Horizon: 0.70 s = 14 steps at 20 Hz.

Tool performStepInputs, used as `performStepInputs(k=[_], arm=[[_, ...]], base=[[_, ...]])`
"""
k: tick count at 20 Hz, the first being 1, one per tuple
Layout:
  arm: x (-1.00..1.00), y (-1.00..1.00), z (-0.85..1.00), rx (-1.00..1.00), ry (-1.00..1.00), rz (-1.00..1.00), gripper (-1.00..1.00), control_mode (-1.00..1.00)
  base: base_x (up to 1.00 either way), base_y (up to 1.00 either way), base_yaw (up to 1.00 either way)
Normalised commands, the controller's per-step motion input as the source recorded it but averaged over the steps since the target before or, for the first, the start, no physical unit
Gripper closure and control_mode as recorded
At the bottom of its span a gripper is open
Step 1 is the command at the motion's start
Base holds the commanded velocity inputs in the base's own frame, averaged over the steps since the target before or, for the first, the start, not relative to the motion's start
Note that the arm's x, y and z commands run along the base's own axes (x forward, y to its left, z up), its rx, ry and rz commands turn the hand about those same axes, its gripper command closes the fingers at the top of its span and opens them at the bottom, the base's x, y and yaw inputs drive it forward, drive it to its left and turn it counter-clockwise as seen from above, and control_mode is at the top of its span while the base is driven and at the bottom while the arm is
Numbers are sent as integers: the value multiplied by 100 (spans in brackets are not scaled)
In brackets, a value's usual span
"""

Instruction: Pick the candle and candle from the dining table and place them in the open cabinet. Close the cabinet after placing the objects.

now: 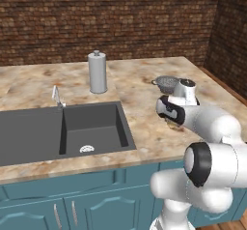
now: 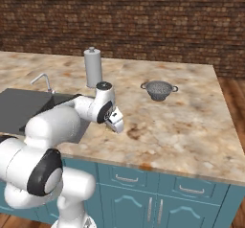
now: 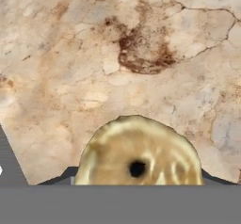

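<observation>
Gripper (image 2: pixel 118 125) state first: in the hand view we see a yellowish-gold candle (image 3: pixel 138 155) with a dark wick hole filling the space right at the fingers, its round top facing the camera, with dark slivers at its left and right lower edges that may be the fingertips. The jaws hold it by its sides, but we cannot tell for sure how wide they stand. The candle is held above the marbled table (image 2: pixel 191 126), beside a brown stain in the stone. From the right base view we see the hand low over the table, pointing down and slightly right, just past the sink's (image 1: pixel 72 130) right edge. From the left base view the forearm reaches forward and the gripper is visible at its end. Behind the arm stand a grey cylinder (image 1: pixel 97 72) and a small colander (image 2: pixel 159 89), both well apart from the hand.
</observation>
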Motion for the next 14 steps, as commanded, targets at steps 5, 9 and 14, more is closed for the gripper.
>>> performStepInputs(k=[5,9,14], arm=[[-62,0,64,5,0,3,100,-100],[-56,0,50,0,0,1,100,-100],[-40,3,27,-4,0,0,100,-100]], base=[[0,0,0],[0,0,0],[0,0,0]])
